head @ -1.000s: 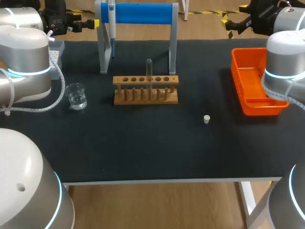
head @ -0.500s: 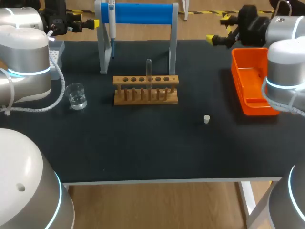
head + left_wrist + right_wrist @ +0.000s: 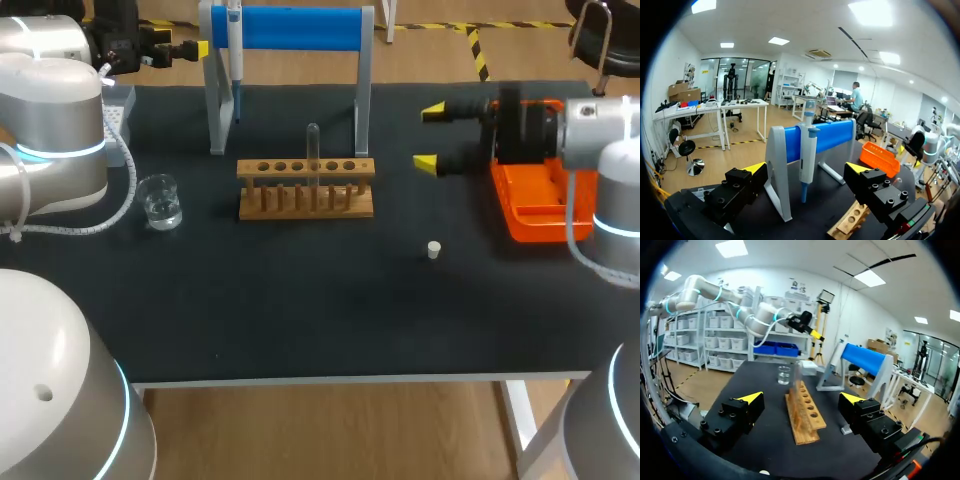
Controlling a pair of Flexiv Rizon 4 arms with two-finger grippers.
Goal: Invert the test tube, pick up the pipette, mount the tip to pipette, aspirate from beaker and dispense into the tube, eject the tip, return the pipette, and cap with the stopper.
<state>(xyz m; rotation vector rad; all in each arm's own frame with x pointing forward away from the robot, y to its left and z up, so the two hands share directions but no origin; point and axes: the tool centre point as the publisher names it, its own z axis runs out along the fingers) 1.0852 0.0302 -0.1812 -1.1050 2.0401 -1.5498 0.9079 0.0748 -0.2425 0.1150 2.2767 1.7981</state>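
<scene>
Head view from above a dark table. A wooden rack (image 3: pixel 306 188) stands at the middle, and a clear glass test tube (image 3: pixel 313 150) stands upright in one of its holes, right of the rack's centre.

The right gripper (image 3: pixel 428 137) hangs to the right of the rack, level with the tube, its yellow-tipped fingers spread wide and holding nothing. The left gripper (image 3: pixel 806 169), behind and left of the rack, is likewise spread and empty. It faces the pipette (image 3: pixel 807 150), which hangs on a blue stand behind the rack.

The tube is likely light, thin-walled, smooth and breakable. A gentle squeeze on the bare length above the rack's top board looks like the safest hold, followed by a straight lift.

A beaker (image 3: pixel 160 200) sits left of the rack. A small white stopper (image 3: pixel 433 250) lies right of it and nearer the front.

The tube's lower part is hidden inside the rack. Which end is open cannot be told. No pipette tip can be made out.
</scene>
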